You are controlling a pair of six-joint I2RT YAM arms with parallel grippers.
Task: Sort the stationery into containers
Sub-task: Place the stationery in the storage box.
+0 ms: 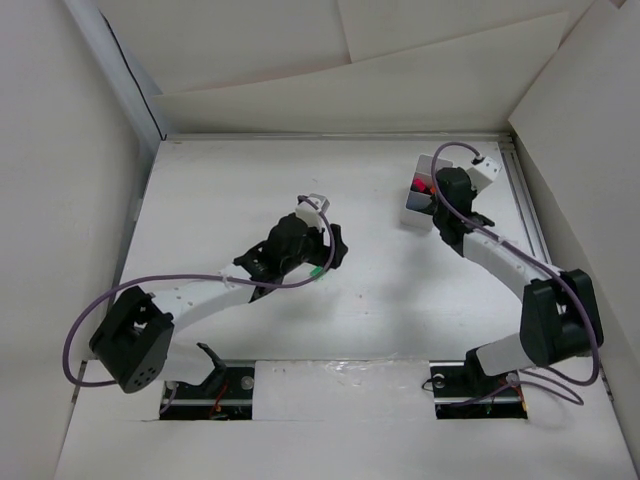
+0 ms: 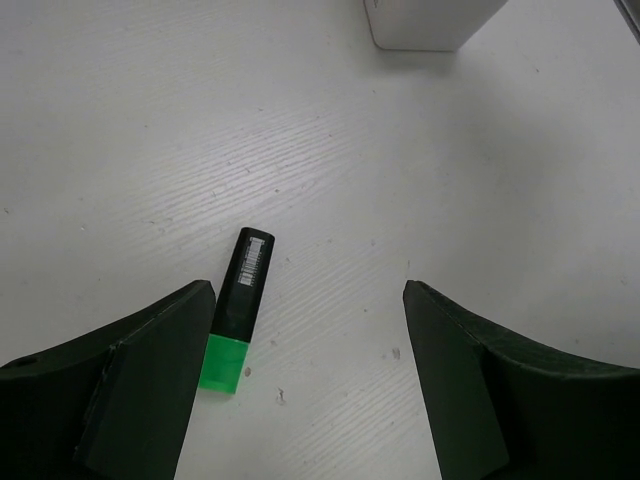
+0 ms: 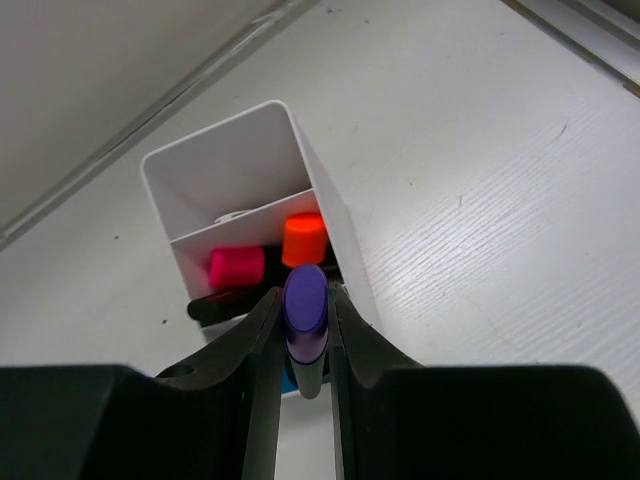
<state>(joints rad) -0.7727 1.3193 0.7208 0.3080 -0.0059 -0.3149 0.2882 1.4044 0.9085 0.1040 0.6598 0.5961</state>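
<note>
A black marker with a green end (image 2: 237, 312) lies flat on the white table, close to the left finger of my open left gripper (image 2: 310, 380); the green end also shows in the top view (image 1: 316, 270). My right gripper (image 3: 305, 320) is shut on a purple-ended marker (image 3: 305, 305), held upright over the white organiser (image 3: 250, 150). Pink (image 3: 237, 267) and orange (image 3: 303, 238) marker ends stand in its middle compartment; a bit of blue shows below the jaws. In the top view the organiser (image 1: 414, 205) sits at the far right under the right gripper (image 1: 440, 195).
White walls enclose the table on the left, back and right. A metal rail (image 1: 527, 210) runs along the table's right edge. The organiser's corner shows at the top of the left wrist view (image 2: 435, 25). Its far compartment holds a small pale item (image 3: 232, 214).
</note>
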